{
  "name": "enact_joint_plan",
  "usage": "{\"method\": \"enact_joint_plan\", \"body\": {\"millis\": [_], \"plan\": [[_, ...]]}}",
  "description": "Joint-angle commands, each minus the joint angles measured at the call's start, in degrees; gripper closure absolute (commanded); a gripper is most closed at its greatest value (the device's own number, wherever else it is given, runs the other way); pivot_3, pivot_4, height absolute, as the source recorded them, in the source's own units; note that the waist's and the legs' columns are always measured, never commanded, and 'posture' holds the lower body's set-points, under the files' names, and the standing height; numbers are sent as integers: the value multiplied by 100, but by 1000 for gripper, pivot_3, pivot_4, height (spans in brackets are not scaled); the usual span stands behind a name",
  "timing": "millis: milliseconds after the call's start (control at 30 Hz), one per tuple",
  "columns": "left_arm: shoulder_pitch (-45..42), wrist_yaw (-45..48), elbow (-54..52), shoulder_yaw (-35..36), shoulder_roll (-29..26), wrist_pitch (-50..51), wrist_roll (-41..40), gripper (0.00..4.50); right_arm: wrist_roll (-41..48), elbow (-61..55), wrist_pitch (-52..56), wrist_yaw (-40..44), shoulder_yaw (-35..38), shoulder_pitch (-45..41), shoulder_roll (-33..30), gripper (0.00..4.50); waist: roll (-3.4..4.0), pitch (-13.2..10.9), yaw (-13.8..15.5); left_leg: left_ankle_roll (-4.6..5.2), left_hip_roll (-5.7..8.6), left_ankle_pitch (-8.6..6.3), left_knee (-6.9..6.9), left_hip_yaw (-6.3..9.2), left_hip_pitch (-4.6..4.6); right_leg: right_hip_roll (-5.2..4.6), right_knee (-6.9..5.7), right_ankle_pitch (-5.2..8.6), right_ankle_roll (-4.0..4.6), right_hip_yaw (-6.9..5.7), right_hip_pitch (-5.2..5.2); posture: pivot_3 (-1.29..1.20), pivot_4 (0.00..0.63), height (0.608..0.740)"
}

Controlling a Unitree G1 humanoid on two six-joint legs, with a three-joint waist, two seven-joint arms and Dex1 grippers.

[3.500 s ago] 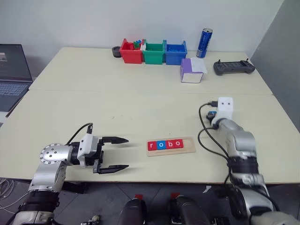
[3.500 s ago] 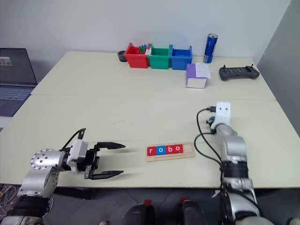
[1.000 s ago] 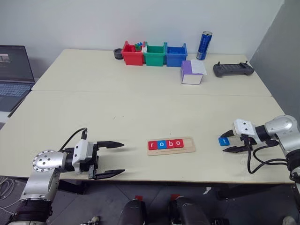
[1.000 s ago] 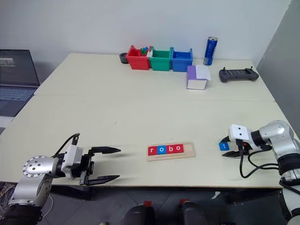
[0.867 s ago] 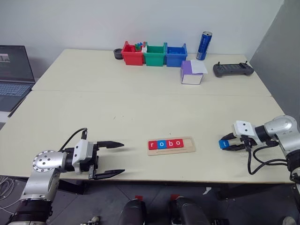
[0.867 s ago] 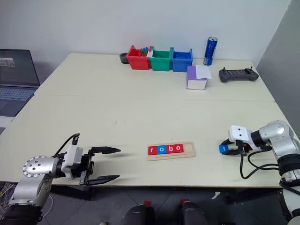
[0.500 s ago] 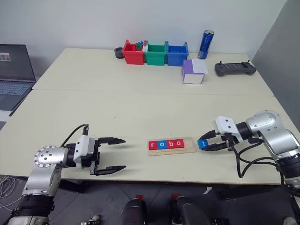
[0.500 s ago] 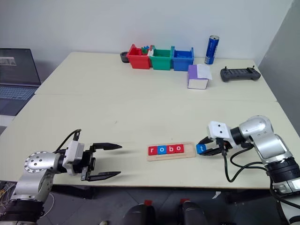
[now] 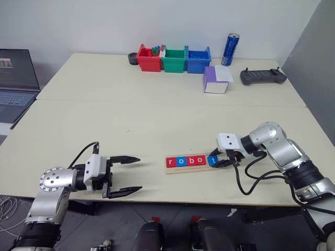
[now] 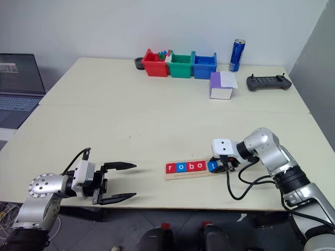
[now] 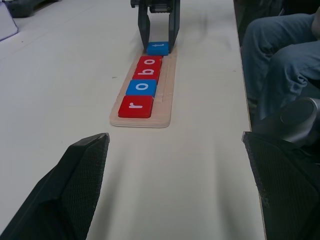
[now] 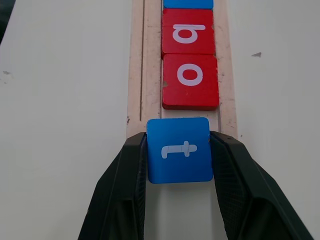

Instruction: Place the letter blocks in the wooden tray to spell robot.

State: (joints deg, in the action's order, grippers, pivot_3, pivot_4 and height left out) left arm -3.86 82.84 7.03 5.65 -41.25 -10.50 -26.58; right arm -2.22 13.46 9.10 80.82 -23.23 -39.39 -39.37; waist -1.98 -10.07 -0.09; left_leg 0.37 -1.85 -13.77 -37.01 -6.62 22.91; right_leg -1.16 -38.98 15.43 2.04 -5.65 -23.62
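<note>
Pale cream and wide, the counter [image 9: 157, 120] fills the room's middle beneath a plain grey-white wall. Along its far edge stand a red bin [image 9: 147, 58], a green bin [image 9: 172, 59] and a blue bin [image 9: 197, 59] in a row, with a blue can [image 9: 229, 49] upright just beyond them, a purple-and-white box [image 9: 215, 80] in front of the can, and a black handheld controller [image 9: 263, 76] farther to the right. A laptop [image 9: 17, 78] sits open off the counter's left side.

Near the front edge lies the wooden tray [image 9: 191, 162], long side running left to right. In its groove sit four of the letter blocks [image 9: 185, 161] side by side, reading r, o, b, o: red, blue, red, red.

The right pincer [image 9: 220, 159] is at the tray's right end, angled down and toward the left, with its two black fingers [image 12: 125, 190] closed against opposite sides of the blue t block [image 12: 179, 149]. From the right wrist view, that block sits over the tray's last empty place, a thin gap separating it from the red o; whether it rests in the groove or is held just above cannot be told.

The left pincer [image 9: 127, 175] hangs over the counter well to the left of the tray, pointing at it, its fingers spread wide and gripping nothing.
</note>
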Motion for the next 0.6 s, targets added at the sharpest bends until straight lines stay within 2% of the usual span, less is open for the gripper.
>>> {"method": "enact_joint_plan", "body": {"millis": [33, 600], "plan": [[46, -48, -204, 159, -72, -90, -55, 0, -77, 24, -105, -49, 20, -171, 44, 3039, 0, 0, -1, 0, -1, 0, 0, 0, 0, 0, 0, 0, 0, 0, 0, 0, 150, 740], [82, -67, -242, 216, -128, -86, -56, 0, -217, 131, -140, -19, -39, -340, 223, 3039, 0, 0, -2, 0, -1, 0, 1, 0, 0, 0, -1, 0, 0, -1, 0, 0, 150, 740]]}}
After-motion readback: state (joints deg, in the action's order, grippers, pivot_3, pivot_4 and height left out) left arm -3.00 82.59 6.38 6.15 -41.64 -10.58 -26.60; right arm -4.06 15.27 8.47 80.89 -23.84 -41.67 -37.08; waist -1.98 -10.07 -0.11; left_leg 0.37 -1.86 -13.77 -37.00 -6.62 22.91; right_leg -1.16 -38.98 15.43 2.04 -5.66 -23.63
